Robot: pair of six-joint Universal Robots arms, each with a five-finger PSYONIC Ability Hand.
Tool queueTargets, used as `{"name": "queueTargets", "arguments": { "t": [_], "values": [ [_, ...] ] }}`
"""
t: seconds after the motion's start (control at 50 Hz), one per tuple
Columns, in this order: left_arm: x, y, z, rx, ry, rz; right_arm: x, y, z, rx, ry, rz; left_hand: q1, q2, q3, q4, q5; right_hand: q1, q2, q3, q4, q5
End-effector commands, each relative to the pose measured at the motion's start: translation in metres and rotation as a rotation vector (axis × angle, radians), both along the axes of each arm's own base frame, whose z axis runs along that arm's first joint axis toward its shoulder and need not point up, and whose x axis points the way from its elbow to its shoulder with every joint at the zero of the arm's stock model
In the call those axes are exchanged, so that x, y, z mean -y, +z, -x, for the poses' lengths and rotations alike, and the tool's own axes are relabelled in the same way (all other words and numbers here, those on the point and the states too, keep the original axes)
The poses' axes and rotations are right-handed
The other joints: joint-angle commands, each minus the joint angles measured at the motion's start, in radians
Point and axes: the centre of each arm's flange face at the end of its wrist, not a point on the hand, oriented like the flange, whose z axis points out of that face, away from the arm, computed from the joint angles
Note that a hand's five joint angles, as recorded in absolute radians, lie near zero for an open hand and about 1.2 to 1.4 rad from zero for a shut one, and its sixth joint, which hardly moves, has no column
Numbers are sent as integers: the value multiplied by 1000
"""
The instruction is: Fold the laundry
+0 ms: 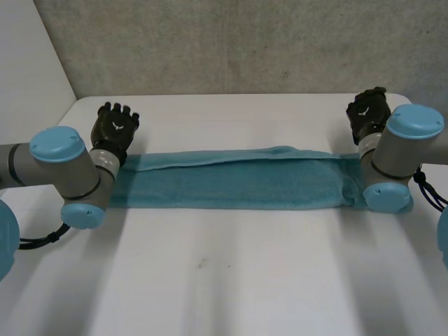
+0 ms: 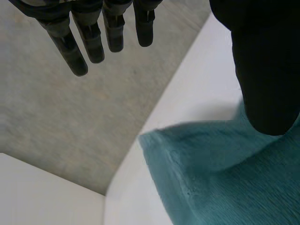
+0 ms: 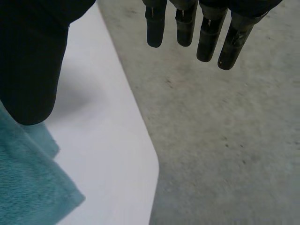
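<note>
A teal towel (image 1: 238, 179) lies folded into a long narrow strip across the middle of the white table (image 1: 224, 280). My left hand (image 1: 115, 128) hovers just beyond the strip's left end, fingers (image 2: 93, 37) straight and apart from the thumb, holding nothing. The towel's end corner (image 2: 211, 178) lies below its thumb. My right hand (image 1: 369, 113) hovers beyond the strip's right end, fingers (image 3: 197, 28) straight and empty. The towel's right corner (image 3: 28, 187) lies under its thumb.
The table's far edge runs close behind both hands, with grey carpet floor (image 1: 231, 42) past it. Both forearms lie over the towel's ends. The table's near half is bare.
</note>
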Motion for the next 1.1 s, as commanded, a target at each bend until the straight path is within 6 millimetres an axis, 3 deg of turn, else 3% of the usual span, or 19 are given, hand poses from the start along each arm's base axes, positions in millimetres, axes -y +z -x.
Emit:
{"name": "queueTargets", "arguments": {
  "t": [0.02, 0.04, 0.18, 0.26, 0.28, 0.38, 0.48, 0.54, 0.6, 0.72, 0.9, 0.94, 1.04, 1.06, 1.1],
  "values": [
    [-12, 31, 3, -22, -10, 96, -11, 47, 13, 152, -41, 34, -22, -34, -40, -32, -28, -32, -45, -39, -57, -63],
    [-14, 34, 3, -25, -10, 99, -19, 57, 15, 194, -35, 34, -22, -34, -40, -32, -28, -32, -45, -39, -57, -63],
    [-38, 52, -2, -29, -14, 90, -53, 77, 21, 293, 28, -40, -13, -25, -31, -23, -19, -32, -45, -39, -57, -63],
    [-50, 54, -7, -31, -11, 70, -66, 75, 42, 319, 24, -127, -2, -14, -19, -11, -7, -32, -45, -39, -57, -63],
    [-58, 57, -10, -46, -9, 57, -74, 71, 55, 351, 18, -196, 25, 12, 7, 15, 19, -32, -45, -39, -57, -63],
    [-72, 62, -14, -116, -23, 19, -89, 60, 67, 435, 18, -345, 239, 226, 221, 229, 233, 222, 209, 215, 197, 191],
    [-77, 53, -16, -157, -42, -113, -93, 56, 72, 495, 32, -438, 482, 470, 465, 473, 477, 504, 491, 497, 479, 473],
    [-75, 50, -13, -173, -94, -211, -88, 53, 70, 512, 66, -457, 635, 623, 618, 625, 630, 660, 647, 653, 634, 629],
    [-62, 37, -17, -183, -95, -324, -76, 36, 64, 526, 95, -501, 790, 778, 773, 781, 785, 777, 764, 770, 752, 746],
    [-39, 24, -21, -177, -68, -393, -52, 26, 61, 535, 99, -522, 776, 764, 759, 767, 771, 862, 849, 855, 837, 831],
    [-12, 3, -18, -174, -62, -381, -20, -7, 58, 539, 77, -601, 750, 738, 733, 740, 745, 883, 870, 876, 858, 852],
    [-9, 0, -16, -173, -64, -381, -12, -12, 58, 537, 73, -604, 692, 680, 674, 682, 686, 828, 814, 821, 802, 796],
    [-4, -8, -15, -171, -62, -382, 4, -5, 60, 536, 51, -539, 281, 269, 264, 271, 276, -32, -45, -39, -57, -63],
    [-2, -9, -15, -166, -61, -373, 5, -3, 61, 537, 39, -526, 36, 24, 19, 26, 31, -32, -45, -39, -57, -63],
    [-2, -7, -16, -162, -59, -366, 7, 0, 64, 546, 13, -510, -37, -49, -54, -47, -42, -32, -45, -39, -57, -63]
  ]
}}
